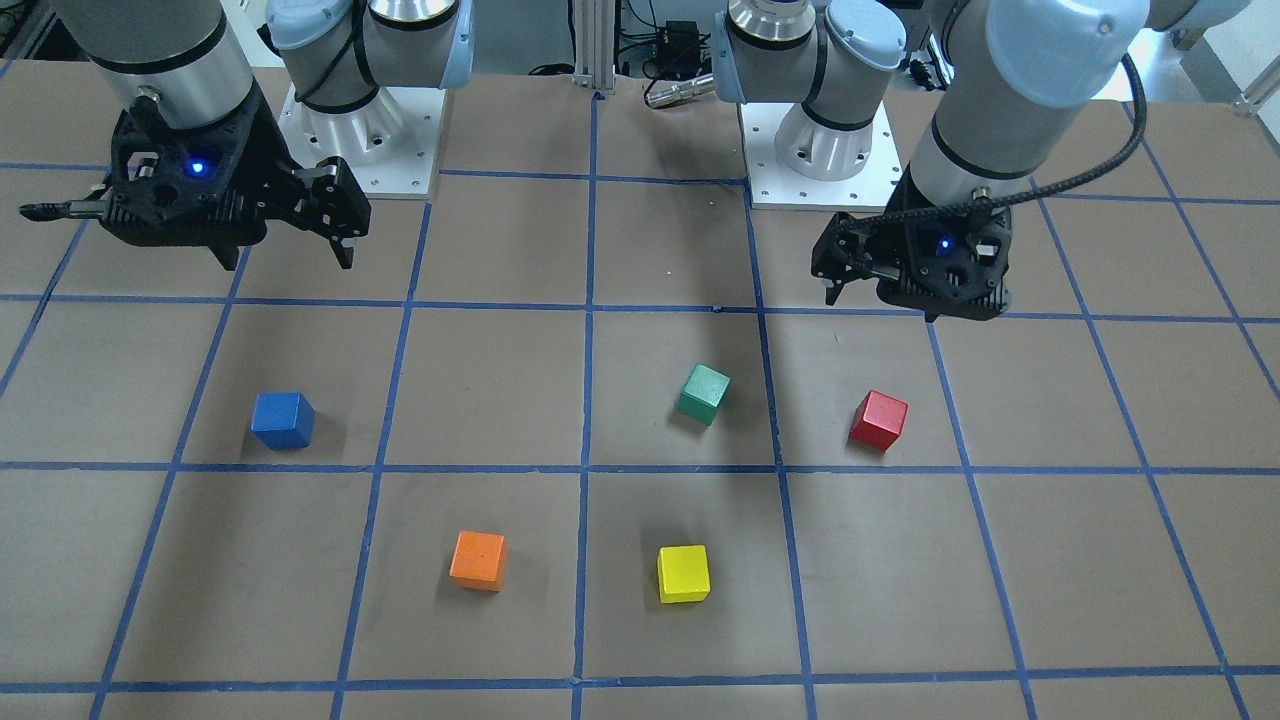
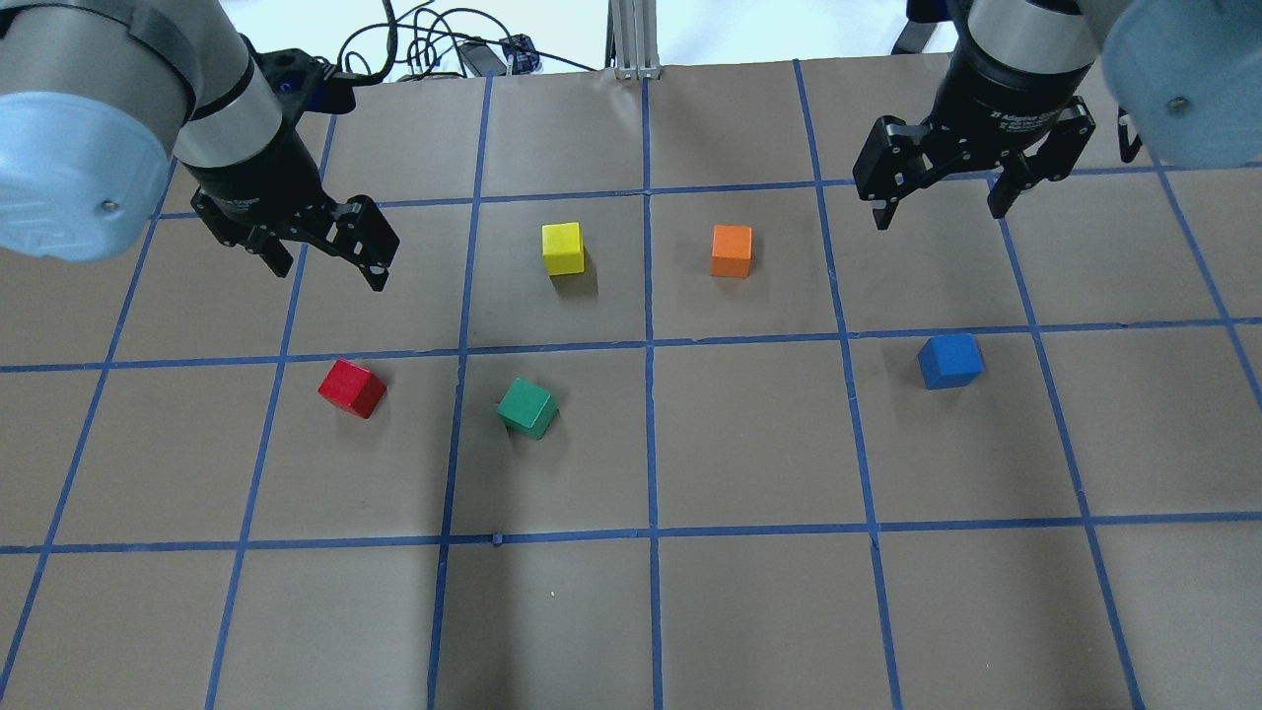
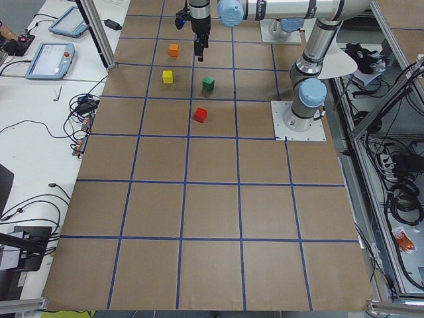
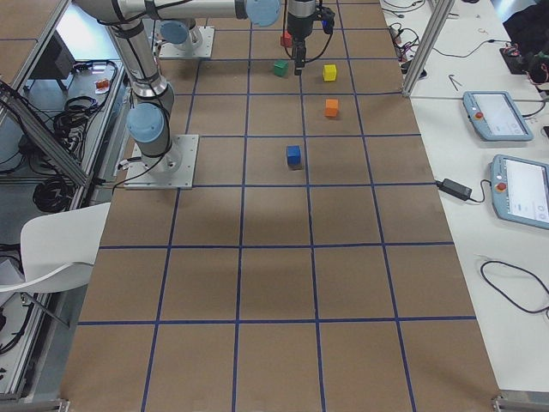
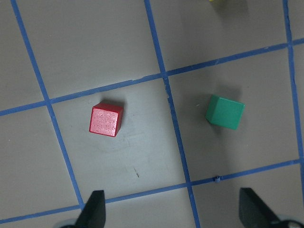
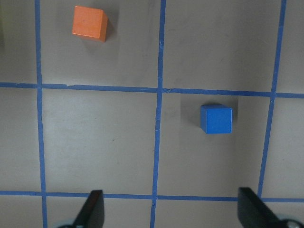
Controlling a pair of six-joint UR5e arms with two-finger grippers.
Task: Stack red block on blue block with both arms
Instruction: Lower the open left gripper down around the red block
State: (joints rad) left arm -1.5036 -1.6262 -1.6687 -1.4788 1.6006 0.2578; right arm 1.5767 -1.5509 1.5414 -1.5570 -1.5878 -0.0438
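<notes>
Left gripper [image 2: 330,271] jaws spread, hovering near red block [image 2: 351,388]. Right gripper [image 2: 939,215] jaws spread, hovering near blue block [image 2: 950,360].

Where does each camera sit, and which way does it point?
Overhead: behind the robot, looking down; left gripper, right gripper.
Front-facing: across the table, facing the robot; both grippers.
Exterior left: table's left end; left arm nearest.
Exterior right: opposite end; right arm nearest.
Left wrist: down onto red block; fingertips.
Right wrist: down onto blue block; fingertips.
Shared: overhead, left wrist both show red block.
</notes>
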